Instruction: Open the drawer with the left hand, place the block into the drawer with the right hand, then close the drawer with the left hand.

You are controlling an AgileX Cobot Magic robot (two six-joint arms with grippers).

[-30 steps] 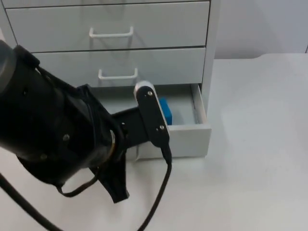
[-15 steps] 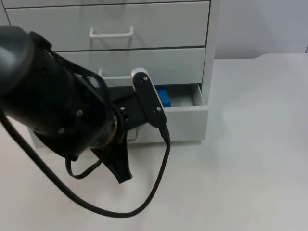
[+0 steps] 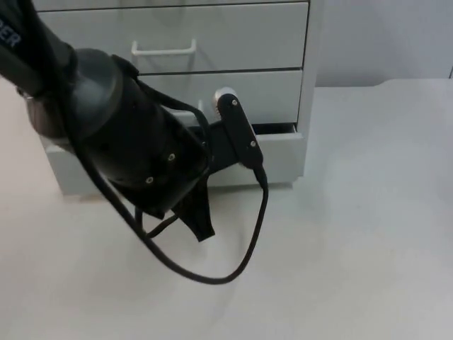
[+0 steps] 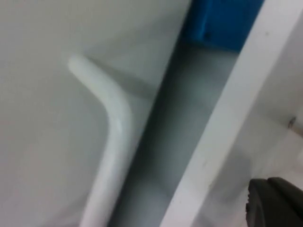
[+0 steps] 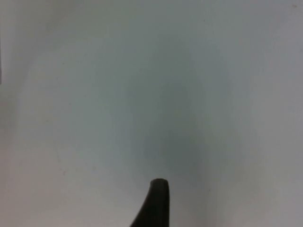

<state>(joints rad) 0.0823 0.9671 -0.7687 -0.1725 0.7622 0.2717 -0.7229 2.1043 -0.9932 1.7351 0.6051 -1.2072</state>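
The grey cabinet's bottom drawer (image 3: 283,152) is pushed almost fully in, with only a thin dark slit left at its upper right edge. My left arm (image 3: 127,142) leans over the drawer's front and covers most of it. In the left wrist view my left gripper (image 4: 277,201) is close against the drawer's front edge (image 4: 222,123). Behind that edge the blue block (image 4: 222,21) lies inside the drawer. A white drawer handle (image 4: 111,142) stands on the neighbouring drawer front. My right gripper (image 5: 156,203) waits above bare white table.
The cabinet (image 3: 233,42) stands at the back of the white table (image 3: 354,248), with two shut drawers above the bottom one. A black cable (image 3: 241,248) loops down from the left arm onto the table in front.
The bottom drawer has slid from well open to nearly shut as my left arm moved toward the cabinet. The blue block has gone out of sight in the top view.
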